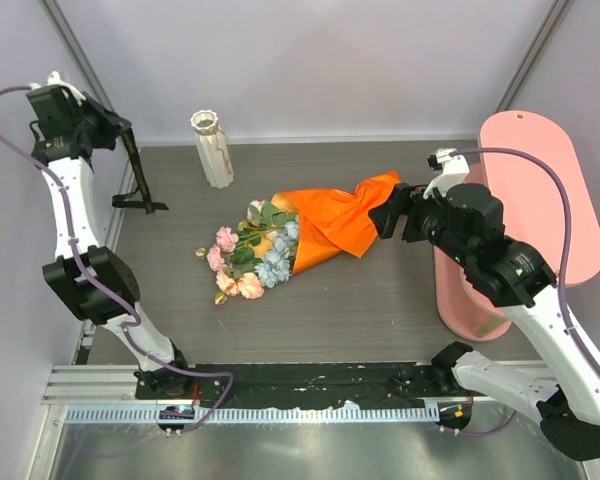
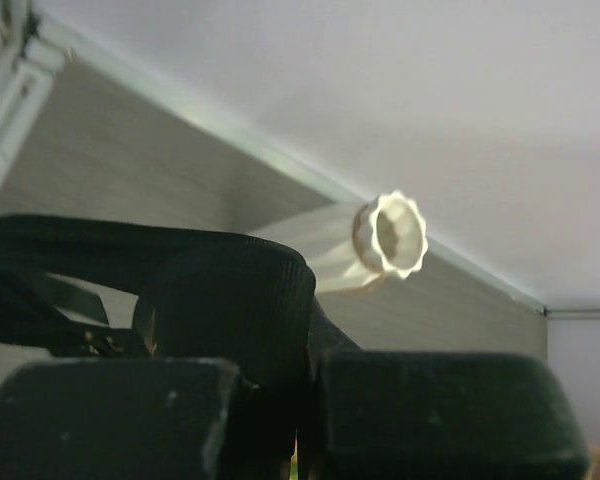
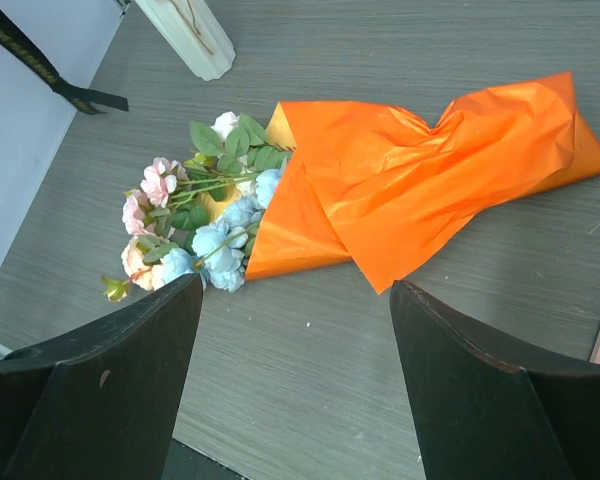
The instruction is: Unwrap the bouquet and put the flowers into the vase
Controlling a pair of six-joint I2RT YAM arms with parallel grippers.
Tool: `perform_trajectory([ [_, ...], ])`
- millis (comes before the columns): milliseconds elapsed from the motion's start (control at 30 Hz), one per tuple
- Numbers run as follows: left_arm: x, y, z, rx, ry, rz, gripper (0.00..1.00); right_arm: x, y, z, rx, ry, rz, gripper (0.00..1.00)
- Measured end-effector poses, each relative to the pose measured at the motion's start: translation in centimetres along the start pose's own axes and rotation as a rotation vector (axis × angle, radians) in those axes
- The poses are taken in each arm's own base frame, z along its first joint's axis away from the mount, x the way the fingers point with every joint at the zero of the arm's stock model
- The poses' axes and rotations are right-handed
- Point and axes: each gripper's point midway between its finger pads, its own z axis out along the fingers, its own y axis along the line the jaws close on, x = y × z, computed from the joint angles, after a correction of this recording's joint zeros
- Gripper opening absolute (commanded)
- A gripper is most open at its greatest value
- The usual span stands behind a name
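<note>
Editor: Bouquet position, please, and both grippers.

Photographer: A bundle of pink, peach and pale blue artificial blooms in an orange paper cone, the bouquet (image 1: 300,232) lies on its side in the middle of the grey wood-grain table (image 1: 380,320). Its heads point toward the left arm and its tapered tail toward the right. The right gripper (image 1: 388,214) hangs just beside that tail, jaws spread wide, holding nothing. The left gripper (image 1: 125,130) is raised at the far-left corner, clamped closed, apparently pinching a black ribbon (image 1: 137,175) that trails down to the table.

Editor: How will it handle?

Photographer: Lightly, I'd judge. The orange paper sheet (image 3: 420,170) is thin, crinkled and loosely folded, so it should slide or tear before it lifts anything; 1 finger under a free flap would peel it. The flowers (image 3: 180,215) look soft at the heads and springy in the stems. The bunched stems, hidden inside the cone, are the place to grip.

Editor: Containers?

Photographer: 1 only: the tall ribbed cream-white vase (image 1: 212,150), upright near the far edge, well apart from the blooms. Nothing shows in its scalloped mouth.
</note>
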Motion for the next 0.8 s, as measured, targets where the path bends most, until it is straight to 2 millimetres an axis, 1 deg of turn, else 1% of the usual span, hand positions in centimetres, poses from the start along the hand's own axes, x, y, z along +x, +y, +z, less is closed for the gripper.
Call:
perform_trajectory([
  [67,2.2,0.7,0.7,-0.015,0.051,-0.036,0.00,0.3,-0.1,-0.2,0.000,-0.001,0.005,0.82],
  [133,5.1,2.0,1.6,-0.050,0.106,-0.072,0.00,0.6,-0.3,-0.5,0.000,-0.002,0.012,0.82],
  [167,6.8,3.1,2.0,-0.080,0.137,-0.095,0.00,0.7,-0.3,-0.6,-0.001,-0.003,0.015,0.82],
  [200,7.9,3.9,2.2,-0.103,0.157,-0.107,0.00,0.7,-0.3,-0.7,-0.002,-0.007,0.017,0.82],
  [233,9.3,5.2,2.5,-0.146,0.182,-0.122,0.00,0.8,-0.4,-0.8,-0.004,-0.011,0.019,0.82],
  [267,10.3,6.1,2.6,-0.178,0.202,-0.133,0.00,0.8,-0.4,-0.9,-0.006,-0.016,0.021,0.82],
  [333,11.0,7.4,2.8,-0.221,0.215,-0.142,0.00,1.1,-0.4,-0.7,-0.007,-0.019,0.022,0.82],
  [433,10.7,8.9,3.7,-0.262,0.208,-0.144,0.00,1.6,-0.6,-0.2,-0.005,-0.010,0.025,0.82],
  [467,10.5,9.3,4.2,-0.271,0.205,-0.143,0.00,2.0,-0.6,0.3,-0.001,0.002,0.026,0.82],
  [600,10.4,10.5,5.8,-0.294,0.204,-0.143,0.00,3.6,-0.9,1.9,0.014,0.055,0.020,0.81],
  [667,10.5,10.9,6.1,-0.302,0.205,-0.142,0.01,4.4,-1.1,2.5,0.025,0.080,0.016,0.81],
  [700,10.5,11.0,6.2,-0.306,0.203,-0.141,0.05,4.6,-1.2,2.7,0.028,0.089,0.015,0.81],
  [733,10.4,11.0,6.2,-0.307,0.201,-0.139,0.21,4.8,-1.2,2.9,0.029,0.096,0.014,0.81],
  [800,10.3,11.1,6.2,-0.314,0.195,-0.131,0.44,5.0,-1.2,3.1,0.028,0.105,0.014,0.81],
])
